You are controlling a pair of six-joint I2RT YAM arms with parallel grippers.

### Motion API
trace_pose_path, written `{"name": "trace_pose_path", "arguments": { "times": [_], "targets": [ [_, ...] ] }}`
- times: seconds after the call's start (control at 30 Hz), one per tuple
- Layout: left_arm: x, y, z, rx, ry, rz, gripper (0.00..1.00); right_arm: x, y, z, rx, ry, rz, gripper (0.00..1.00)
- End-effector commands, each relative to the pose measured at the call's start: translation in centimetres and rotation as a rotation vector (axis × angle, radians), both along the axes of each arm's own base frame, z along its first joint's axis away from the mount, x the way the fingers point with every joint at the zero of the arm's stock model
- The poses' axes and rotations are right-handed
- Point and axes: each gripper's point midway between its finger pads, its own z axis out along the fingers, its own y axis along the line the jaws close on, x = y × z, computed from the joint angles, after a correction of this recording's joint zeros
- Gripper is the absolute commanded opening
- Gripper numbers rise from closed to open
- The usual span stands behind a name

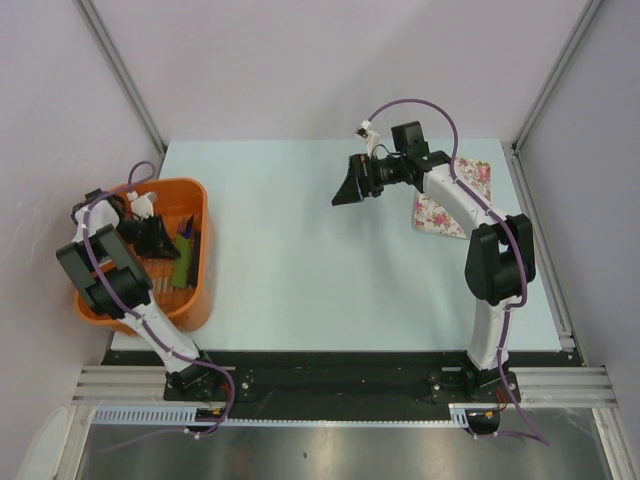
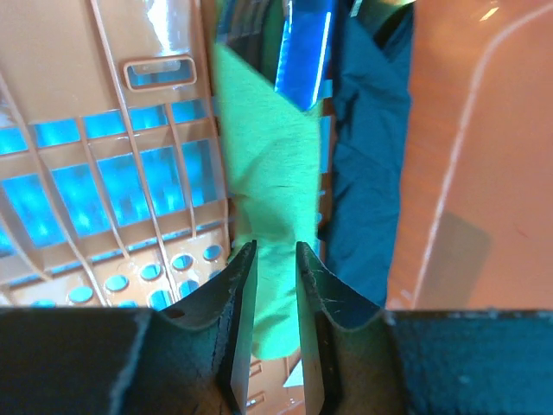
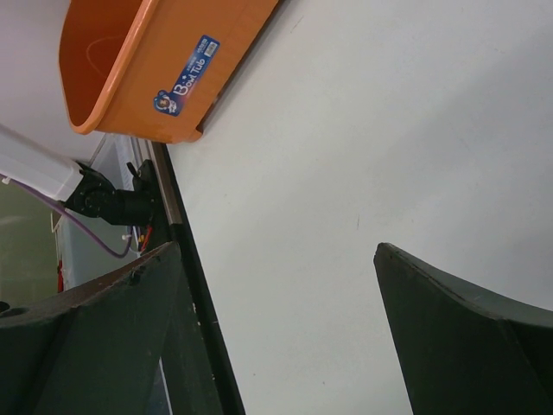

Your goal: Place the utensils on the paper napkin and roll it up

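Pale blue table [image 1: 300,250], lilac walls [image 1: 330,60]

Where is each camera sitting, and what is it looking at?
Top external: sits high behind the arms, looking down on the pale blue table; both arms and their bases show.
Left wrist: rides the left arm, looking into the orange plastic basket at the olive-green paper napkin; the left pincer is nearly shut above it.
Right wrist: rides the right arm, looking across the table; the open right pincer shows.
Shared: all three views catch the basket.
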Motion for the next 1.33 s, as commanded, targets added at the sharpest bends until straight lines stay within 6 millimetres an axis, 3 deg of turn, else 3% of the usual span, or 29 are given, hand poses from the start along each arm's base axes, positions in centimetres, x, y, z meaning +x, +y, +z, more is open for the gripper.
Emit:
{"name": "trace_pose_path", "arguments": {
  "times": [0.0, 0.2, 0.37, 0.43, 0.47, 0.53, 0.57, 0.67, 0.7, 0.73, 0.83, 0.9, 0.93, 1.0, 1.03, 1.1, 1.13, 1.17, 1.3],
  "targets": [
    [1.2, -0.4, 3.9, 0.018, -0.113, 0.008, 0.30, 0.3, 0.3, 1.7, 0.020, -0.057, 0.009, 1.00],
    [2.1, -0.2, 7.2, 0.049, -0.198, 0.017, 0.34, 0.2, 0.3, 2.3, 0.024, -0.075, 0.004, 1.00],
    [3.4, -1.4, 12.2, 0.070, -0.318, 0.003, 0.48, 0.2, -0.3, 3.4, 0.021, -0.103, -0.019, 1.00],
    [4.2, -2.7, 15.2, 0.084, -0.396, -0.030, 0.53, 0.4, -1.1, 4.2, 0.016, -0.130, -0.046, 1.00],
    [4.3, -3.3, 16.1, 0.082, -0.411, -0.041, 0.69, 0.4, -1.5, 4.2, 0.008, -0.131, -0.057, 1.00],
    [4.9, -4.8, 18.9, 0.090, -0.474, -0.077, 0.73, 0.6, -2.6, 5.4, 0.002, -0.166, -0.092, 1.00],
    [5.0, -5.5, 20.0, 0.085, -0.499, -0.090, 0.84, 0.9, -3.5, 5.8, 0.000, -0.183, -0.113, 1.00],
    [5.3, -7.6, 23.6, 0.119, -0.580, -0.128, 1.00, 1.1, -6.0, 7.5, -0.020, -0.245, -0.179, 1.00],
    [5.4, -9.0, 24.3, 0.124, -0.598, -0.158, 1.00, 0.9, -6.6, 7.4, -0.027, -0.244, -0.193, 1.00],
    [5.2, -9.6, 25.4, 0.137, -0.623, -0.165, 1.00, 0.6, -7.5, 8.5, -0.032, -0.273, -0.220, 1.00],
    [5.1, -11.9, 26.4, 0.222, -0.624, -0.156, 1.00, 0.5, -10.7, 8.3, -0.057, -0.260, -0.321, 1.00],
    [5.1, -13.9, 26.7, 0.274, -0.636, -0.167, 1.00, 0.1, -13.4, 9.2, -0.062, -0.269, -0.406, 1.00],
    [4.9, -14.6, 26.1, 0.277, -0.623, -0.171, 1.00, -0.3, -14.1, 8.1, -0.071, -0.239, -0.427, 1.00],
    [4.1, -16.2, 26.1, 0.279, -0.647, -0.189, 1.00, -1.1, -16.2, 8.8, -0.072, -0.254, -0.484, 1.00],
    [4.0, -16.7, 24.8, 0.259, -0.625, -0.178, 1.00, -1.8, -16.6, 7.9, -0.079, -0.235, -0.495, 1.00],
    [3.2, -17.1, 24.5, 0.235, -0.631, -0.160, 1.00, -2.9, -17.6, 8.1, -0.099, -0.268, -0.516, 1.00],
    [3.0, -17.1, 23.1, 0.228, -0.608, -0.158, 1.00, -3.4, -17.8, 7.8, -0.109, -0.274, -0.521, 1.00],
    [2.9, -18.3, 23.0, 0.212, -0.624, -0.185, 1.00, -4.0, -18.0, 6.6, -0.126, -0.252, -0.522, 1.00],
    [2.1, -18.2, 22.1, 0.220, -0.619, -0.167, 1.00, -5.9, -18.4, 6.6, -0.136, -0.275, -0.545, 1.00]
  ]
}}
